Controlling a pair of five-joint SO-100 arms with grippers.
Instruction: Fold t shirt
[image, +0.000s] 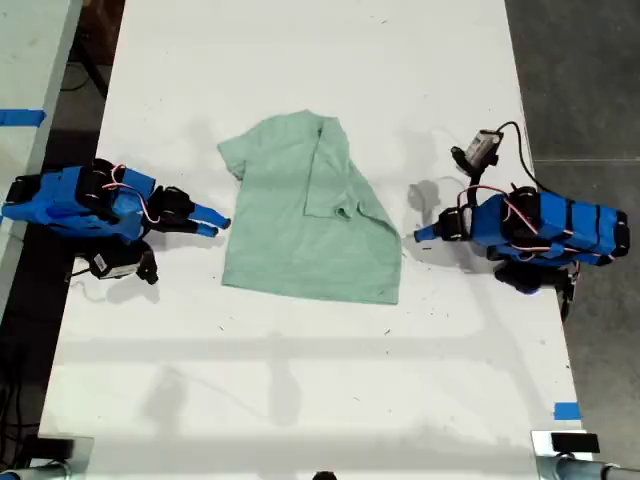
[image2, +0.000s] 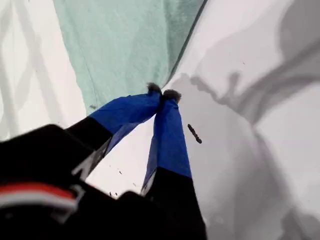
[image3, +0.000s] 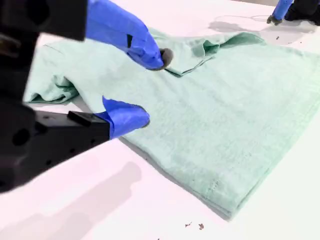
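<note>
T shirt (image: 300, 215) lies flat near the middle of the white table (image: 300, 400) in the exterior view, pale mint green, plain, with no print or label I can read. Its neck is toward the top of that frame and its hem toward the bottom, so the long axis runs up and down the picture. One sleeve side is folded over onto the body, making a diagonal edge toward the lower right.

My first gripper (image2: 162, 94) has its blue tips pressed together with nothing between them, just off the cloth's edge on bare table.

My second gripper (image3: 150, 87) stands parted, empty, hovering at the shirt's other edge.

Blue tape (image: 566, 411) marks the table's lower right.
</note>
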